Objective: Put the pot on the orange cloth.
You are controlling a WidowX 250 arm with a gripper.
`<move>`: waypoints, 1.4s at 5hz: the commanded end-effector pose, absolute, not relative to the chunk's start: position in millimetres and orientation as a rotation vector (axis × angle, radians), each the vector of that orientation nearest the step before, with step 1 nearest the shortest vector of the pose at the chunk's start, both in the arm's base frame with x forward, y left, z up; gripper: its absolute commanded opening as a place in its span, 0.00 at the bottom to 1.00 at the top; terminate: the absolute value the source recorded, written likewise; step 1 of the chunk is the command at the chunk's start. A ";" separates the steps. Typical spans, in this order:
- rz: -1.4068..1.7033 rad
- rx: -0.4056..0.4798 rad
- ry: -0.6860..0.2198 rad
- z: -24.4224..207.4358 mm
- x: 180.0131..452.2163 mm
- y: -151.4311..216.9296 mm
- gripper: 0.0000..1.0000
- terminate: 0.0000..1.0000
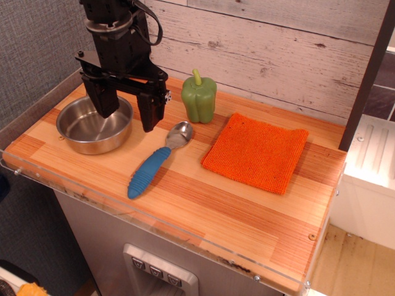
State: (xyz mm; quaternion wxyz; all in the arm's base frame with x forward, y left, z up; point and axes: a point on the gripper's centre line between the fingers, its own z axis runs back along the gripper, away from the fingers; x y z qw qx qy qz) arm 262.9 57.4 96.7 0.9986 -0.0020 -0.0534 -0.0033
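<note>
The pot (92, 128) is a shallow shiny steel bowl standing at the left of the wooden table. The orange cloth (256, 152) lies flat at the right of the middle, apart from the pot. My gripper (128, 114) hangs over the pot's right rim with its two black fingers spread wide. The left finger (106, 98) is over the inside of the pot and the right finger (149, 112) is outside the rim. It holds nothing.
A green pepper (199, 97) stands at the back between pot and cloth. A blue-handled metal spoon (155, 163) lies diagonally just right of the pot. A wooden plank wall runs behind and a clear strip (160, 225) edges the table front.
</note>
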 end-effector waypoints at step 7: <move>0.085 0.059 -0.119 29.1 310.8 105.9 1.00 0.00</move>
